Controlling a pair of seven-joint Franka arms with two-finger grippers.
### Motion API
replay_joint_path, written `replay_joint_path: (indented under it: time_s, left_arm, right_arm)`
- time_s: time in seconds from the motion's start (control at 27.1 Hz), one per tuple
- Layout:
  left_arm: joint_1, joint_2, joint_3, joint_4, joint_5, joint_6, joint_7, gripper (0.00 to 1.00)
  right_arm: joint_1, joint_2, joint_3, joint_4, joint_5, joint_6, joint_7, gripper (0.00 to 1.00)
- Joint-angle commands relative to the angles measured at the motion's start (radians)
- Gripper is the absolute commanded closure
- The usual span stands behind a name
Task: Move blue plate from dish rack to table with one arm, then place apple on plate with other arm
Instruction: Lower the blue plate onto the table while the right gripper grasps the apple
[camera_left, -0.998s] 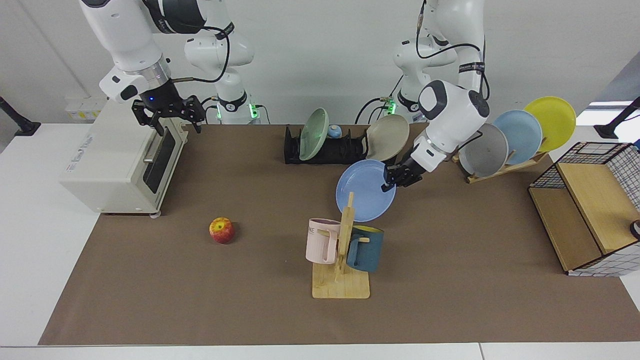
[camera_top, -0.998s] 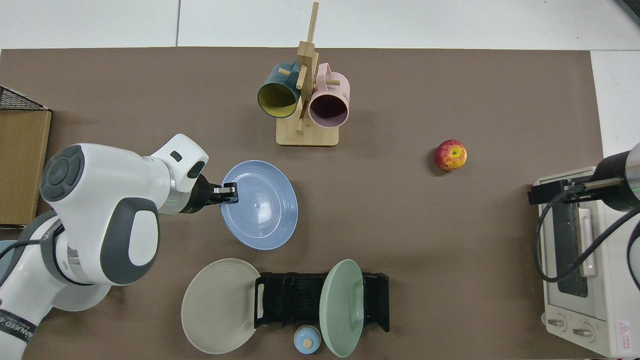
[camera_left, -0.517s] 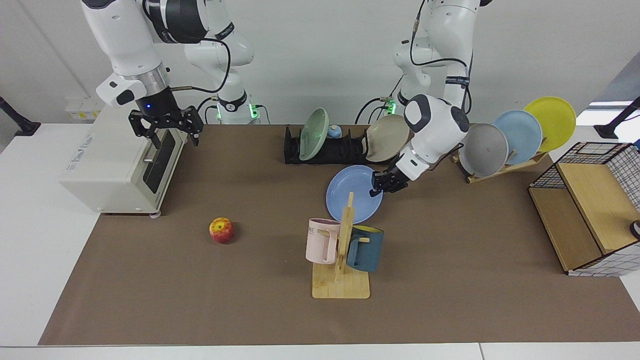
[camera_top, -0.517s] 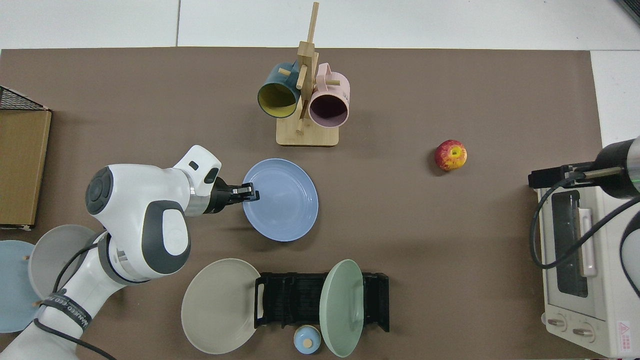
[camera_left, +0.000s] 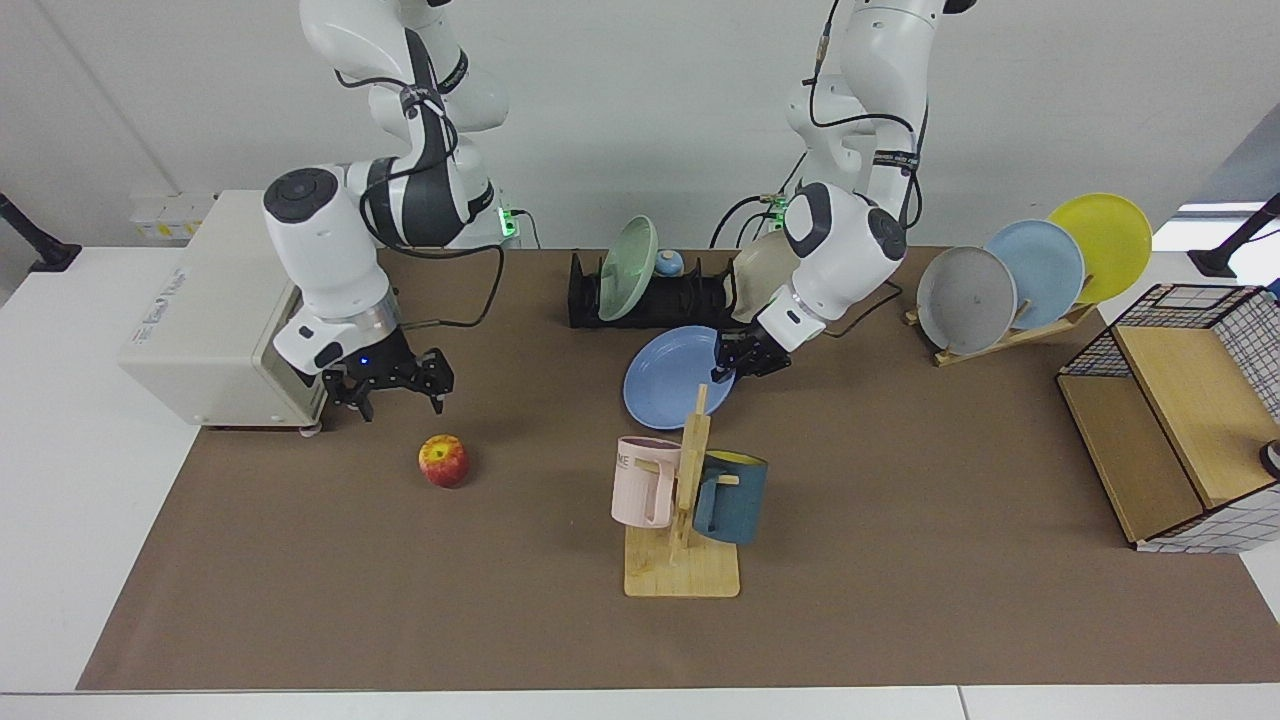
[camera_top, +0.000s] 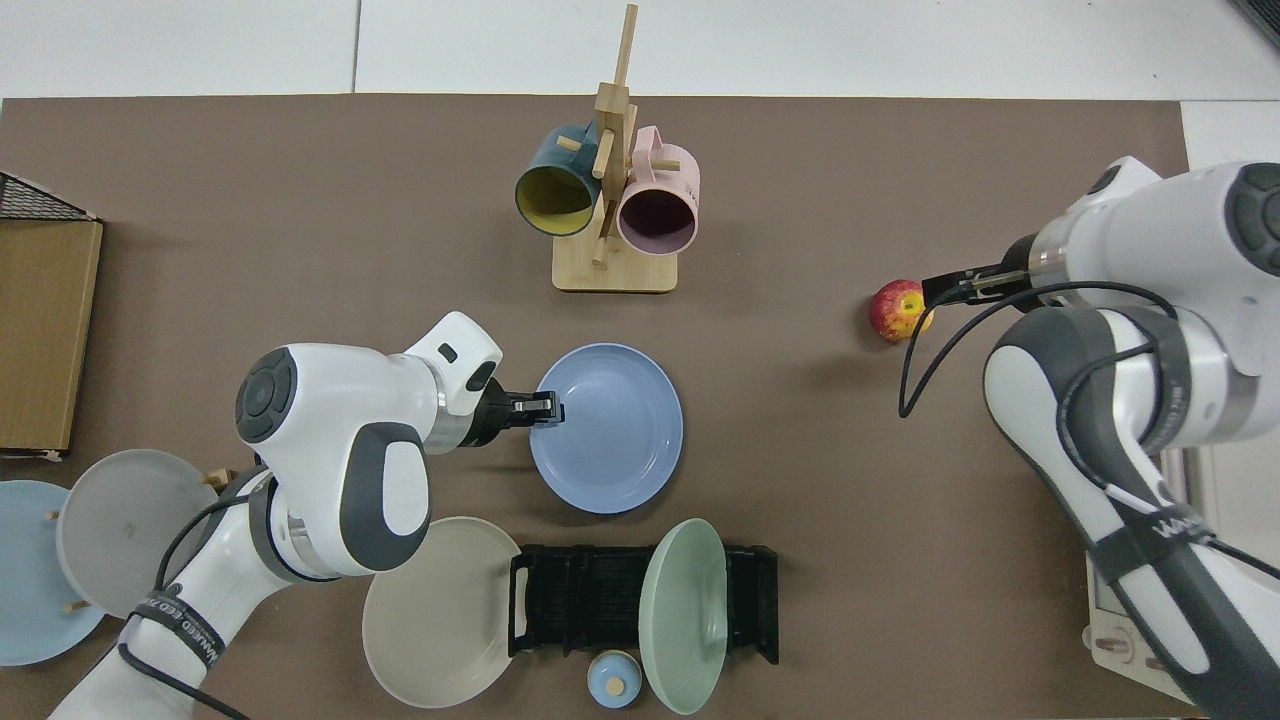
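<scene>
The blue plate (camera_left: 672, 378) (camera_top: 610, 428) lies nearly flat, low over the brown table (camera_left: 900, 520) just in front of the black dish rack (camera_left: 690, 300) (camera_top: 590, 600). My left gripper (camera_left: 728, 368) (camera_top: 545, 408) is opening at the plate's rim. I cannot tell whether the plate touches the mat. The red and yellow apple (camera_left: 444, 460) (camera_top: 898, 310) sits alone on the mat. My right gripper (camera_left: 395, 385) (camera_top: 940, 290) hangs open a little above and behind the apple, with nothing between its fingers.
A green plate (camera_left: 628, 268) stands in the dish rack and a beige plate (camera_top: 435, 610) leans at its end. The wooden mug tree (camera_left: 685, 500) stands close in front of the blue plate. A toaster oven (camera_left: 220, 310), a slanted plate rack (camera_left: 1030, 270) and a wire basket (camera_left: 1180, 420) sit at the sides.
My left gripper carried the blue plate toward the rack's front and tilted it down flat. My right arm swung down from the toaster oven to just beside the apple.
</scene>
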Motion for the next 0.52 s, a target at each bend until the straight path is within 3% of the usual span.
replay_joint_path:
  time_s: [0.0, 0.3, 0.48]
  left_arm:
    - [-0.01, -0.007, 0.01, -0.009, -0.001, 0.019, -0.016, 0.56]
    - [0.007, -0.029, 0.024, 0.037, 0.044, -0.068, -0.064, 0.56]
    - [0.016, -0.09, 0.066, 0.138, 0.263, -0.273, -0.182, 0.56]
  right_arm:
    - [0.007, 0.088, 0.001, 0.015, 0.005, 0.09, 0.018, 0.0]
    - [0.007, 0.16, 0.002, 0.015, 0.014, 0.155, 0.018, 0.0]
    - [0.007, 0.179, 0.002, 0.015, 0.084, 0.164, 0.014, 0.0]
